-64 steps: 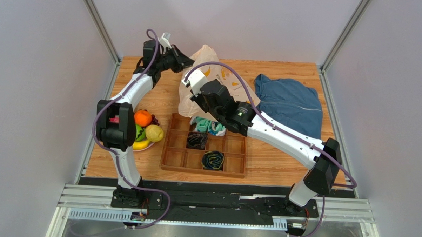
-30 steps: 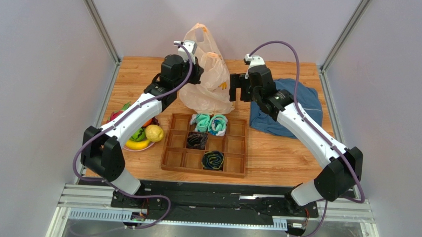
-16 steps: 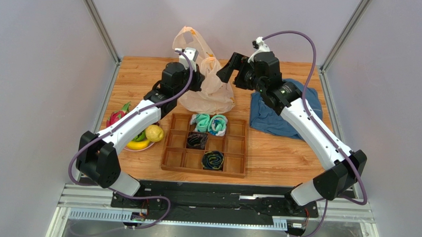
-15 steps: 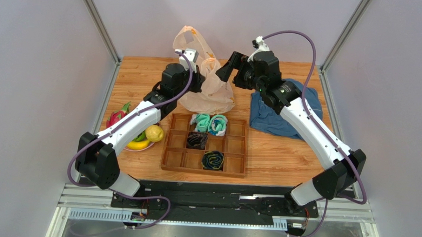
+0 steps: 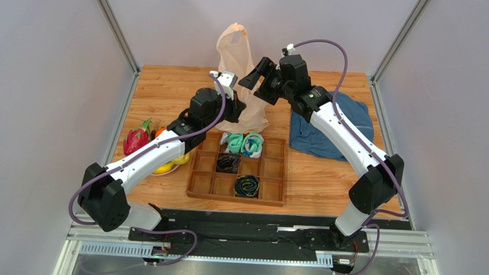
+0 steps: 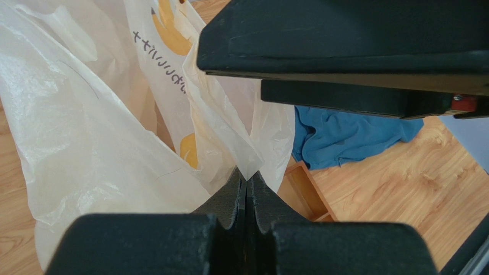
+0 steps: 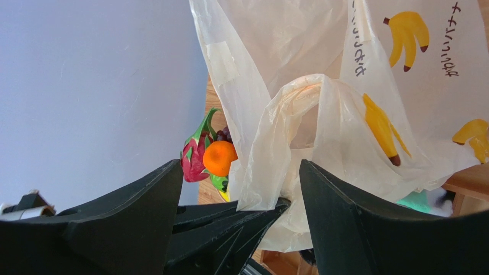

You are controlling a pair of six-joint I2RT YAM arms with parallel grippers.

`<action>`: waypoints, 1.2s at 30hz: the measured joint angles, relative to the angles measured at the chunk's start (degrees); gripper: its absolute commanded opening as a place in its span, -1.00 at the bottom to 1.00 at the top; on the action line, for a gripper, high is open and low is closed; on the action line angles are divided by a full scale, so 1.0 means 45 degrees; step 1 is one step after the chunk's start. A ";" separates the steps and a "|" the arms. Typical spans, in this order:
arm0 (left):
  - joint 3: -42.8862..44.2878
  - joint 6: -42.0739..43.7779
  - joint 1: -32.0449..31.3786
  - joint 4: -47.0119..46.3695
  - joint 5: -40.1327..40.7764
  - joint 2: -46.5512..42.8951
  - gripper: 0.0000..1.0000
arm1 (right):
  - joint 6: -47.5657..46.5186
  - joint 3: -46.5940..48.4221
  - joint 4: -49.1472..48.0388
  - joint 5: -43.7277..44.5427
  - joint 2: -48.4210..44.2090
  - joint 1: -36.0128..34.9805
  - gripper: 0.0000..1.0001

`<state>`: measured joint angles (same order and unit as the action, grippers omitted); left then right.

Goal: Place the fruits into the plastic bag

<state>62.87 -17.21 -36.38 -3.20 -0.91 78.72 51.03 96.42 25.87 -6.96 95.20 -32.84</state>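
Pinching a fold of the plastic bag (image 6: 86,143), the left gripper (image 6: 247,182) has its 2 jaws pressed tight together, with the thin film caught right at their tips. In the overhead view the bag hangs upright above the far middle of the table (image 5: 325,183), 1 handle loop rising at the top.

The right gripper (image 7: 241,166) faces the bag from the other side, above the left gripper. Its 2 jaws stand wide apart. A crumpled handle loop of the bag hangs in the gap between them, and neither of the black fingers (image 7: 373,229) is seen pressing on it. The left gripper's closed tips also show low in that gap, clamped on the same film.

None of the fruits can be seen in the bag; they sit in a pile at the table's left edge. The dragon fruit (image 7: 195,157) and orange (image 7: 219,158) show past the bag in the right wrist view, and something yellow (image 5: 165,168) peeks from under the left arm.

Just in front of the bag lies a wooden tray (image 5: 269,190) holding rolled socks (image 5: 243,143). A blue cloth (image 5: 333,122) lies to the right.
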 measured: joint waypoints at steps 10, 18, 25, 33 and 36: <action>-0.0112 0.0461 -0.0588 0.0000 0.0102 -0.0063 -1.00 | 0.0811 0.0126 0.0699 0.0000 0.0641 0.0010 0.49; -0.0233 0.0923 -0.1088 0.0010 0.0131 -0.0068 -0.82 | 0.1005 0.0170 0.1122 -0.0015 0.1549 0.0019 -0.54; -0.0131 0.1389 -0.1151 0.0782 0.0937 -0.0486 0.58 | 0.0350 0.0860 0.1044 -0.0253 0.1807 0.0476 -1.00; 0.1117 0.1554 -0.0845 0.2147 0.2798 -0.2686 0.77 | -0.3118 0.3808 -0.0044 -0.1302 0.2210 0.0874 -1.00; 0.1685 0.0996 0.0121 0.2671 0.2613 -0.3376 0.79 | -0.4580 0.4420 -0.0364 -0.2195 0.2210 0.0865 -1.00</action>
<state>70.46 -12.73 -35.83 8.82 10.85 63.53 30.41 116.31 24.23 -16.84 105.14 -28.95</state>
